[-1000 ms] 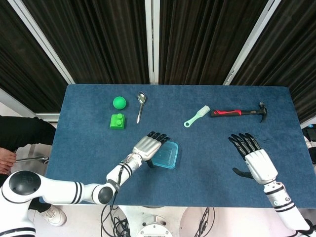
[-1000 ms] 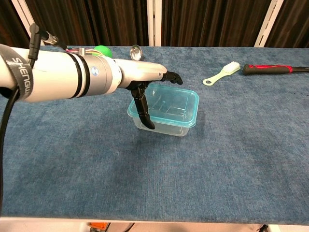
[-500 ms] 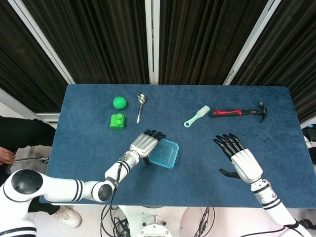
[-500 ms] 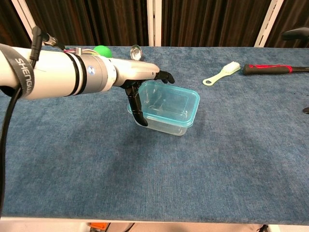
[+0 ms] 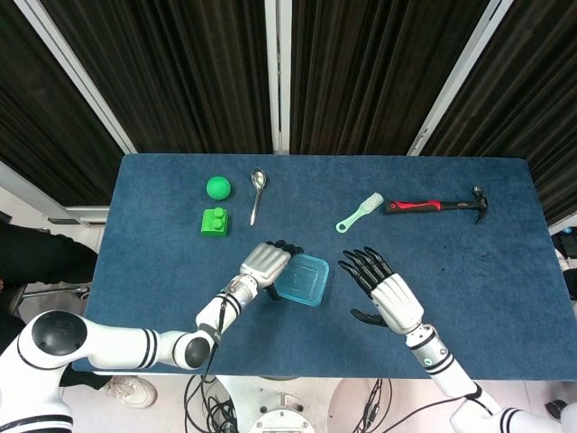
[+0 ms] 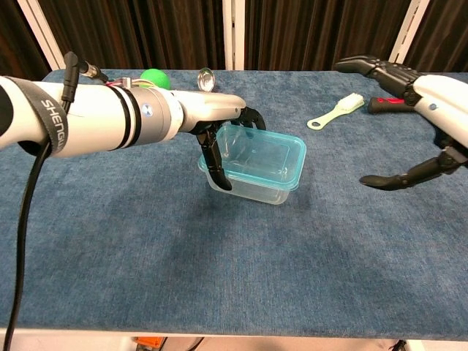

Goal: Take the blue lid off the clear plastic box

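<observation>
Clear rectangular plastic box (image 6: 256, 172) with translucent blue lid (image 5: 300, 280) sat near-centre on the table, long axis running left-right, slightly skewed. Left hand (image 5: 264, 266) clasped its left end, thumb on the near-left wall. Right hand (image 5: 386, 293), fingers spread and empty, hovered just right of it, apart.

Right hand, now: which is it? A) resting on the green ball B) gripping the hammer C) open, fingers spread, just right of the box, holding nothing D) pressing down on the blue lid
C: the right hand is open with its fingers spread, beside the clear plastic box and apart from it, holding nothing; the hammer lies untouched at the far right of the table.
</observation>
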